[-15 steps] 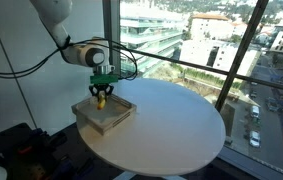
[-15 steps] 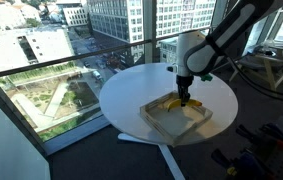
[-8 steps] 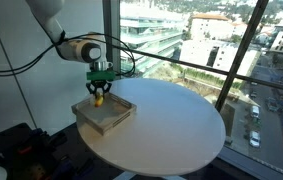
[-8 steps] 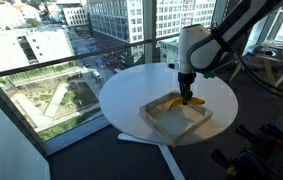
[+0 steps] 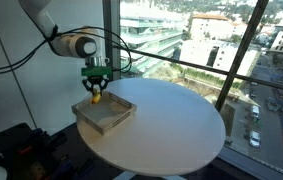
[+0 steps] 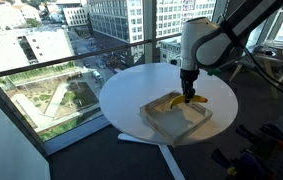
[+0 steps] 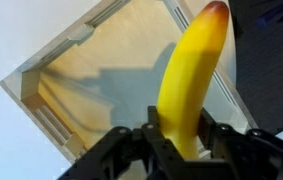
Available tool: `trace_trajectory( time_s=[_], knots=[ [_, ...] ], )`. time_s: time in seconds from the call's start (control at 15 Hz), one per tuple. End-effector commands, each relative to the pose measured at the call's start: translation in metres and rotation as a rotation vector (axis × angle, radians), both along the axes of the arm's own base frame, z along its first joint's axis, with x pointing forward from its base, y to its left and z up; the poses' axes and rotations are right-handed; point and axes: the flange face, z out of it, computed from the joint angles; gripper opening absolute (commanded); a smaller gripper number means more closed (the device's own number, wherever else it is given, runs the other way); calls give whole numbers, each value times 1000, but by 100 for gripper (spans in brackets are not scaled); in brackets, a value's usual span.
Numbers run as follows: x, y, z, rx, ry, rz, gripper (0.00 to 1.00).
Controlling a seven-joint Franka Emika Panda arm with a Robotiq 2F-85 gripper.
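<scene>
- Over the wooden tray (image 5: 116,122), toward its back edge, the jaws are closed on a banana (image 5: 95,97) and pinch it around its middle.
- From the wrist view, the jaws press both sides of the banana (image 7: 191,80). Its yellow body runs away from the camera to a reddish-brown tip, and it throws a shadow on the tray (image 7: 41,105) floor below.
- Over the last second the arm (image 5: 71,45) has risen a little and drifted toward the tray's rim, and the banana (image 6: 181,100) has come up with it.
- By my reading the grasp has held: the jaws now carry the fruit, which seems to hang well clear of the tray (image 6: 161,128) floor rather than lying on it.
- Tray and fruit sit near the edge of the round white surface (image 5: 171,120), beside the window.
</scene>
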Motion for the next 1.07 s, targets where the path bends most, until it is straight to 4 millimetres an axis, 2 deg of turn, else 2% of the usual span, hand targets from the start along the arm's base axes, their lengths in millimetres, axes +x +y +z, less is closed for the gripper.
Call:
trace_trajectory(
  time_s=[0.0, 1.0],
  knots=[
    [-11, -3, 15, -23, -4, -51, 16],
    [-20, -31, 18, -11, 20, -422, 16]
  ],
)
